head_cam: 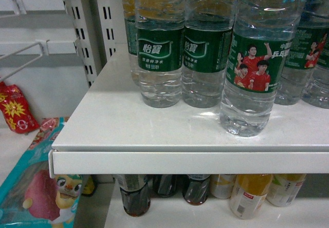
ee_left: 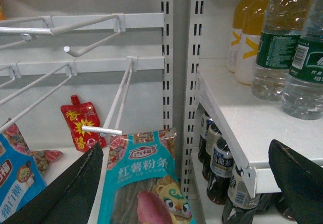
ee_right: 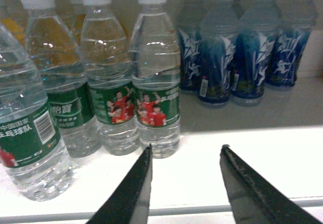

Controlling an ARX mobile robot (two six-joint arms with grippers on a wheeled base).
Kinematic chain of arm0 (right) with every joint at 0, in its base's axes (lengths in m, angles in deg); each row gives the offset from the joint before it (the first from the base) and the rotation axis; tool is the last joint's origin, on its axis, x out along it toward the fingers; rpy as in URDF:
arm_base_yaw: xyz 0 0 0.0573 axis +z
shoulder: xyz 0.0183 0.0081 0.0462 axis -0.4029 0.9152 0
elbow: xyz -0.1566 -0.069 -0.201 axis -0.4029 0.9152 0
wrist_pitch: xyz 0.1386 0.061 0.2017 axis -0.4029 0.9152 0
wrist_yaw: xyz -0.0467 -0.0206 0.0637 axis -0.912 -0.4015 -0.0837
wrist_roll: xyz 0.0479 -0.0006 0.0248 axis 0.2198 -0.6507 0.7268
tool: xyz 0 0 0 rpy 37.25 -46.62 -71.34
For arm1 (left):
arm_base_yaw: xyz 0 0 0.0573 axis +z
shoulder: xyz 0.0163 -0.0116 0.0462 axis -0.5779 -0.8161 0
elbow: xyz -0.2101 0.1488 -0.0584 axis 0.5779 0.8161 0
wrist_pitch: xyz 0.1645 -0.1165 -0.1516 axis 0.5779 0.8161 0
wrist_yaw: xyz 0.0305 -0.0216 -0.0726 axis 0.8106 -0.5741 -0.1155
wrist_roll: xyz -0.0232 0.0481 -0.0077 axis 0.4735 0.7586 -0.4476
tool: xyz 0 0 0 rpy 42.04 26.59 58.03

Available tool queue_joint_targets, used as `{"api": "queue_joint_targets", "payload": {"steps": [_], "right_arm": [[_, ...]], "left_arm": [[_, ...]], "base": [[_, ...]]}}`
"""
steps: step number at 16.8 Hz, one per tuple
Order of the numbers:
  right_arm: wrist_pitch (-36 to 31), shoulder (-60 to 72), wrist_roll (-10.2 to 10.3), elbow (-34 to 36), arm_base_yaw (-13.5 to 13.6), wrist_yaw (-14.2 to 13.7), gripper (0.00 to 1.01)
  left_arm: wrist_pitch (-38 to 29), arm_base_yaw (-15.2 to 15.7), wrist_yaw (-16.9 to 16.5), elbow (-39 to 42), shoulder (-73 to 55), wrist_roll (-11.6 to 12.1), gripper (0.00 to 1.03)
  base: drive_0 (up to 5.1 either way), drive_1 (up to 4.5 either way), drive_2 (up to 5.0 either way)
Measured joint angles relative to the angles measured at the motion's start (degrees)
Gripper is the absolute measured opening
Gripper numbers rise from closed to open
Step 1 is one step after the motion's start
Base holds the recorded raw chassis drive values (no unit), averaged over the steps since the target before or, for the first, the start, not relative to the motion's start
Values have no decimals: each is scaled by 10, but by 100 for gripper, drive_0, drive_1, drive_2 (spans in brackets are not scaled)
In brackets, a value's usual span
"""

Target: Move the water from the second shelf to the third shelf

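1. Clear ribbed plastic, wrapped in a green label with white characters and red-shirted figures: that is the water bottle (head_cam: 253,63) we see standing upright near the front edge of the white metal shelf (head_cam: 128,130) in the head view, forward of the other bottles.
2. Behind it on the same shelf stand more clear green-labelled water bottles (head_cam: 160,48), upright and close together.
3. In the right wrist view we see the right gripper (ee_right: 185,156) with its two dark fingers only partly open and nothing between them; it hangs over the front part of the shelf.
4. In that view the nearest green-labelled bottle (ee_right: 155,72) with a white cap stands just beyond the left finger (ee_right: 133,188); we cannot tell whether they touch.
5. Further right on that shelf we see a row of blue-labelled clear bottles (ee_right: 247,52) at the back.
6. In the left wrist view the left gripper (ee_left: 189,183) is wide open and holds nothing, its dark fingers framing the shelf upright.
7. Left of that upright we see white wire hooks (ee_left: 118,98), a teal snack bag (ee_left: 144,183) and a red pouch (ee_left: 81,125).
8. On the shelf below we see dark cola bottles (head_cam: 134,194) and yellow drink bottles with white labels (head_cam: 249,194).
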Motion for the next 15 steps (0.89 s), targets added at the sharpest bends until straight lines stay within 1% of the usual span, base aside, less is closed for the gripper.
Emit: {"api": "queue_joint_targets", "payload": {"steps": [1,2,3,4,7,10,14,15], "right_arm": [[-3,-21,-3,10,-19,10,33],[-6,-37,-7,18,-19,19,20],[-5,-47,-10,31,-16,20,9],[1,-59,-13,49,-16,20,2],[9,-99,-14,70,-16,20,2],[31,-136,-14,93,-16,20,2],[56,-176,-14,106,-16,20,2],[39,-186,-14,118,-16,20,2]], "left_arm": [[0,0,0,0,0,0,98],[0,0,0,0,0,0,98],[0,0,0,0,0,0,98],[0,0,0,0,0,0,98],[0,0,0,0,0,0,98],[0,0,0,0,0,0,98],[0,0,0,0,0,0,98],[0,0,0,0,0,0,98]], "base": [[0,0,0],[0,0,0],[0,0,0],[0,0,0],[0,0,0],[0,0,0],[0,0,0],[0,0,0]]}}
